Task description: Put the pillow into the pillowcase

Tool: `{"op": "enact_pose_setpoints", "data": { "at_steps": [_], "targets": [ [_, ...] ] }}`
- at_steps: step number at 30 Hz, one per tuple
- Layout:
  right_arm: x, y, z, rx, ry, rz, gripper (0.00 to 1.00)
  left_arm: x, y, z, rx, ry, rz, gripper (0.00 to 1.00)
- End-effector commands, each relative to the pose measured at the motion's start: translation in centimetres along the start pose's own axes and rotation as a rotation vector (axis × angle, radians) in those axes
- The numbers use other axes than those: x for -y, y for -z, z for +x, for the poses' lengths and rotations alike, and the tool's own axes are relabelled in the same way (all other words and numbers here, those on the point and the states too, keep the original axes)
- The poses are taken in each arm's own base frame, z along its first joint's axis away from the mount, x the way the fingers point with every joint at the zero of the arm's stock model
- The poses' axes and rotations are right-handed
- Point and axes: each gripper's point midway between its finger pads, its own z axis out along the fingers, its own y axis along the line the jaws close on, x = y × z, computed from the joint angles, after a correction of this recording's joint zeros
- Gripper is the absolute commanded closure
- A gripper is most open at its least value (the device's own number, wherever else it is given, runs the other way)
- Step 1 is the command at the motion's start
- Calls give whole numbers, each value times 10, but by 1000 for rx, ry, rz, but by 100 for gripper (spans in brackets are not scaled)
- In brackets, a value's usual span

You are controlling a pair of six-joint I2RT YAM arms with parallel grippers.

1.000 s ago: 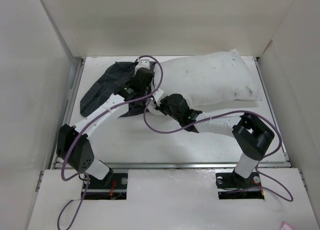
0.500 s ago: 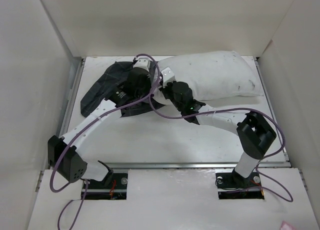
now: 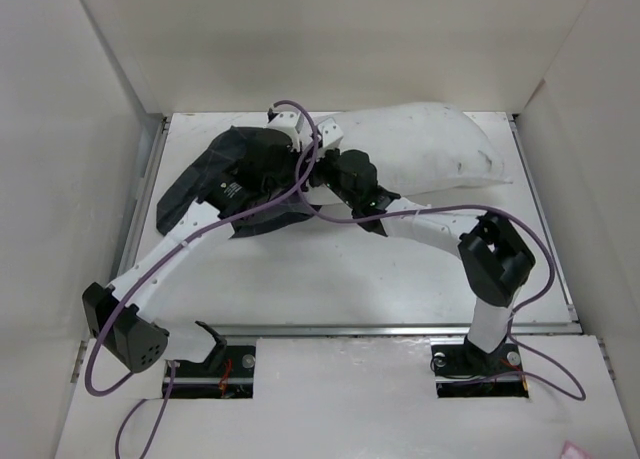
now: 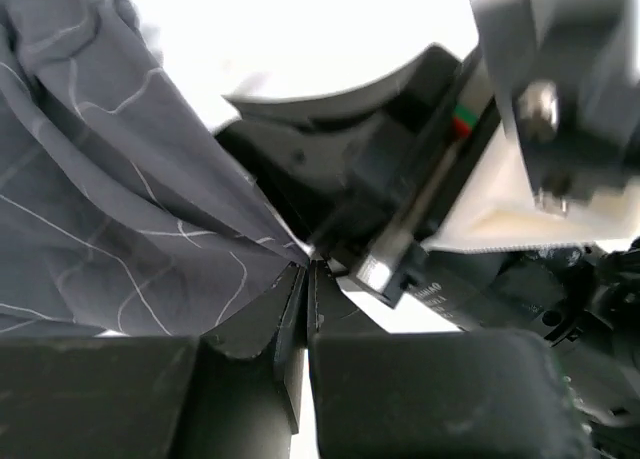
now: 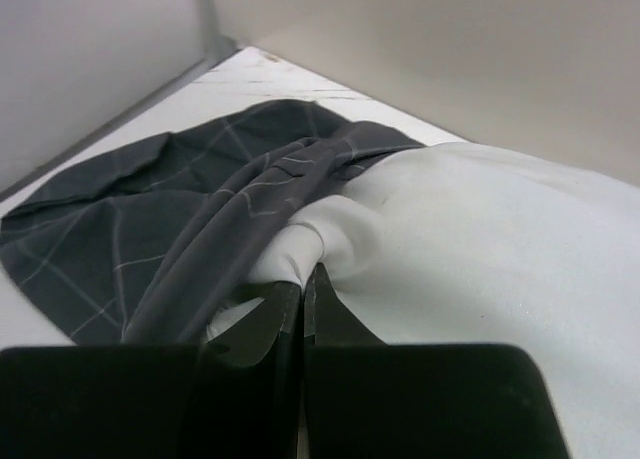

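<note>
Top view. Noted pillow at far right of table, slightly humped, its left end meeting pillowcase, which lies crumpled at far left. Found both arms reaching in to that junction: left gripper over the case's right edge, right gripper just beside it at the pillow's left end. Cannot read either set of jaws from up here; hidden under the wrists.

Left wrist view. Found left gripper pressed fully together, with a pointed fold of pillowcase pinched at the tips. Saw dark grid cloth fanning up and left from the pinch. Noted right arm's wrist block close in front, filling the right half. Bright white beyond, too washed out to name.

Right wrist view. Found right gripper closed tight, no gap, on a bunched corner of pillow. Saw pillowcase lying left of it, one rolled fold draped against the pillow's end, touching it right at the pinch. Most of pillow showing bare, outside the case, spreading right.
</note>
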Motion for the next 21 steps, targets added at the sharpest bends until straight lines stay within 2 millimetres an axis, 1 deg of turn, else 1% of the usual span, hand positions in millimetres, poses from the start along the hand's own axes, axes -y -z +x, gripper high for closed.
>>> {"op": "enact_pose_setpoints", "data": {
  "at_steps": [1, 2, 3, 4, 6, 7, 8, 9, 10, 11, 13, 14, 15, 16, 17, 18, 19, 20, 21],
  "targets": [
    [-35, 2, -24, 125, -74, -208, 100, 23, 31, -44, 120, 22, 64, 100],
    [-41, 7, -23, 154, -90, -242, 100, 17, 29, -54, 151, 43, 41, 100],
    [-51, 10, -6, 121, -107, -297, 100, 16, 27, -56, 148, 46, 42, 100],
    [-57, 6, 20, 65, -117, -323, 100, 21, 32, -69, 176, 54, 71, 100],
    [-69, -1, 39, 21, -152, -381, 100, 33, 35, -73, 168, 50, 131, 100],
    [-74, -8, 38, 22, -151, -406, 100, 37, 37, -77, 180, 42, 150, 100],
    [-77, -15, 55, -13, -191, -404, 100, 39, 40, -82, 191, 43, 154, 100],
    [-77, -19, 60, -24, -192, -403, 100, 38, 48, -84, 200, 44, 158, 100],
    [-73, -28, 52, -4, -210, -369, 100, 37, 53, -87, 215, 47, 153, 100],
    [-72, -32, 53, -3, -224, -357, 100, 36, 56, -86, 219, 56, 155, 100],
    [-76, -36, 62, -12, -234, -374, 100, 34, 63, -83, 222, 68, 158, 100],
    [-81, -35, 64, -13, -248, -404, 94, 30, 64, -82, 229, 70, 140, 100],
    [-84, -35, 78, -37, -249, -415, 92, 26, 62, -80, 227, 91, 120, 100],
    [-87, -35, 83, -43, -264, -430, 88, 21, 65, -84, 244, 98, 103, 100],
    [-88, -35, 92, -59, -265, -438, 84, 22, 67, -88, 253, 100, 107, 100],
    [-89, -36, 98, -68, -282, -437, 80, 28, 71, -91, 255, 98, 136, 100],
    [-93, -35, 102, -71, -293, -459, 73, 34, 78, -100, 279, 88, 165, 100],
    [-97, -30, 93, -59, -289, -519, 67, 36, 80, -103, 285, 75, 178, 100],
    [-100, -22, 94, -60, -288, -540, 54, 32, 80, -105, 294, 79, 154, 100]
  ]
}}
